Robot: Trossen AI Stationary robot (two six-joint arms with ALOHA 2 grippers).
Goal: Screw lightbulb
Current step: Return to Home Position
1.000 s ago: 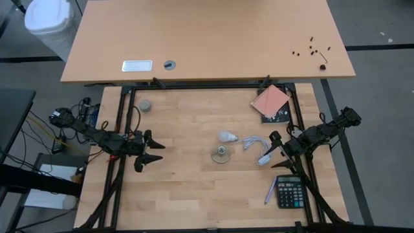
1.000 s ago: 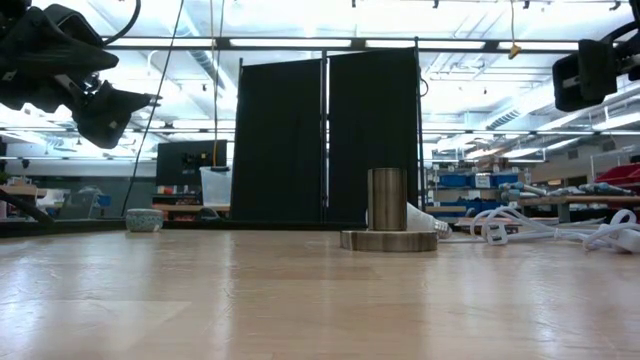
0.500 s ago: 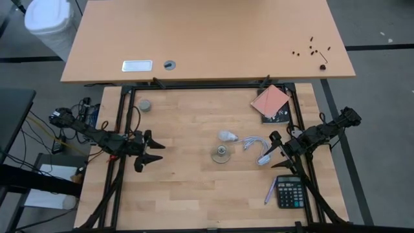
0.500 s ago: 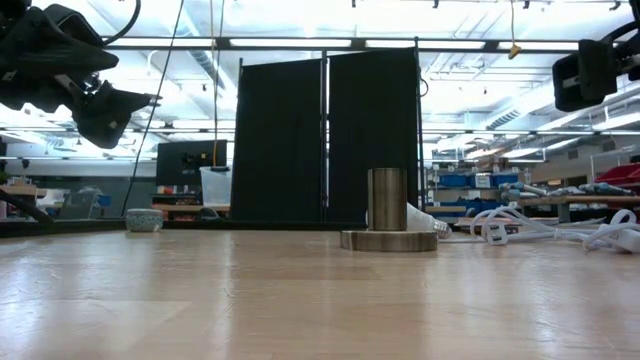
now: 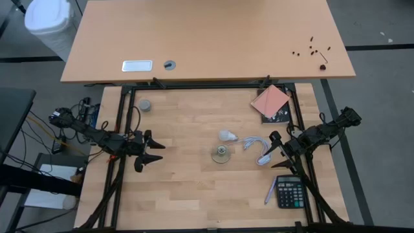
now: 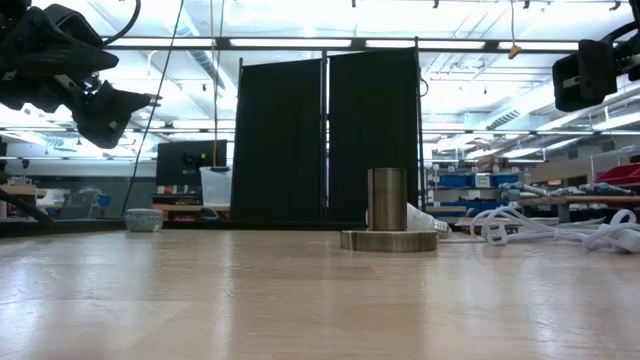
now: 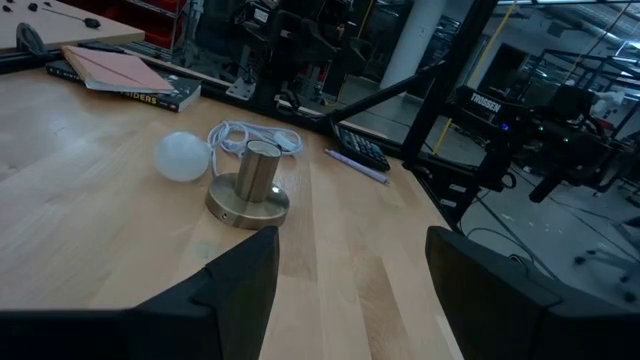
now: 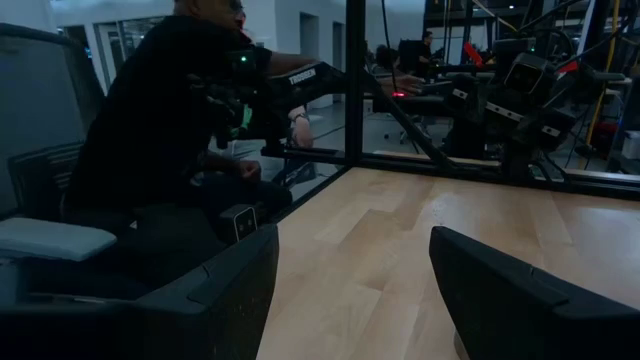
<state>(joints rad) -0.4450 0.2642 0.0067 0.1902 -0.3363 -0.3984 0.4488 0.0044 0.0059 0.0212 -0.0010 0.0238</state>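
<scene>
Lightbulb (image 5: 225, 136) is just lying loose on the pale wooden tabletop (image 5: 187, 194). It's smooth, white and pear-shaped, right beside the lamp base (image 5: 221, 155), which is a round brassy metal disc with a short upright tube. A looped white cord (image 5: 255, 144) lies on the bulb's other side. The bulb sits between the two tools, closer to the right tool (image 5: 275, 151) than the left tool (image 5: 157, 153), and well clear of both. Both tools have their fingers spread wide with nothing in them.

The views don't all show the same stuff:
- The left wrist view gives the best look at the bulb (image 7: 182, 157): rounded head, lying on its side next to the shiny tube (image 7: 250, 190).
- The low view shows the lamp base (image 6: 388, 212) blocking most of the bulb, and both arms hanging well above the wood.
- The right wrist view points away from all that, so it's just bare planks and a person (image 8: 160, 130) in dark clothing sitting beyond the edge.
- The high view shows a calculator (image 5: 290, 192) and a pen (image 5: 270, 191) just beside the right tool, and a thin reddish book (image 5: 272, 102) beyond it. A small grey round cap (image 5: 145, 105) sits out past the left tool.

Compared with a second ago, nothing has budged: same bulb spot, same arm poses.
</scene>
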